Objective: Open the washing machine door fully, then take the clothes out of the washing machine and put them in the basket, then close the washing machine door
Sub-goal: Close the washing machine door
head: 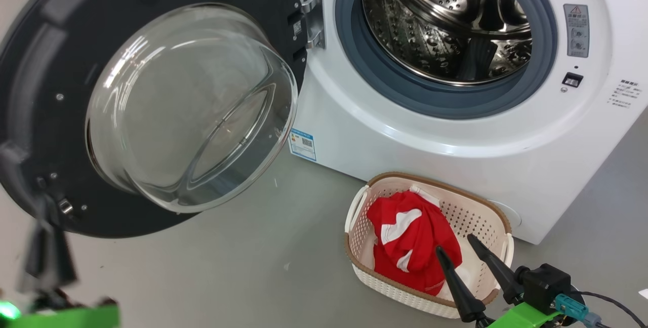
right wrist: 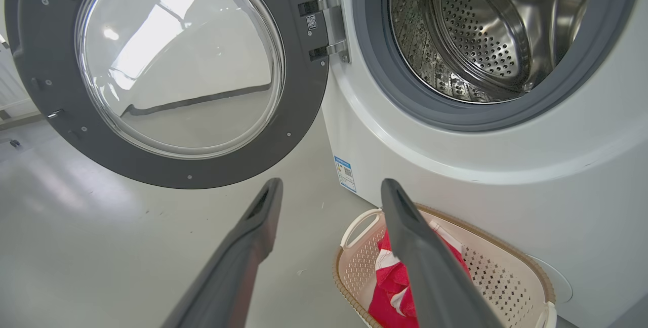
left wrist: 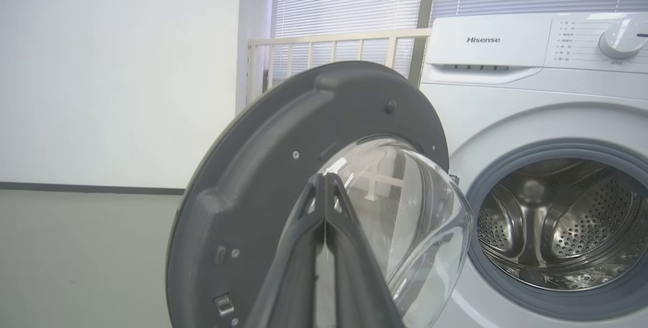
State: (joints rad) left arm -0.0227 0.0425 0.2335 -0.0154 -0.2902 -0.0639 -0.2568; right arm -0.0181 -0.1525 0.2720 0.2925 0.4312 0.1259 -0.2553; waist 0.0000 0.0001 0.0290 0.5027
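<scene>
Clothes [head: 410, 239] in basket [head: 473, 214] by washing machine [head: 405, 135], door [head: 45, 65] open, L hand [left wrist: 324, 181] clenched, R hand [head: 455, 244] spread

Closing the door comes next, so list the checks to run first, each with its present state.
1. The clothes lie in the basket: ok.
2. No fabric in the visible drum: ok.
3. The right gripper is open, holding nothing: ok.
4. The left gripper is shut, pointing at the inner side of the washing machine door: ok.
5. Left gripper touching the door: cannot tell.
6. Swing path free of basket and right gripper: cannot tell.
</scene>
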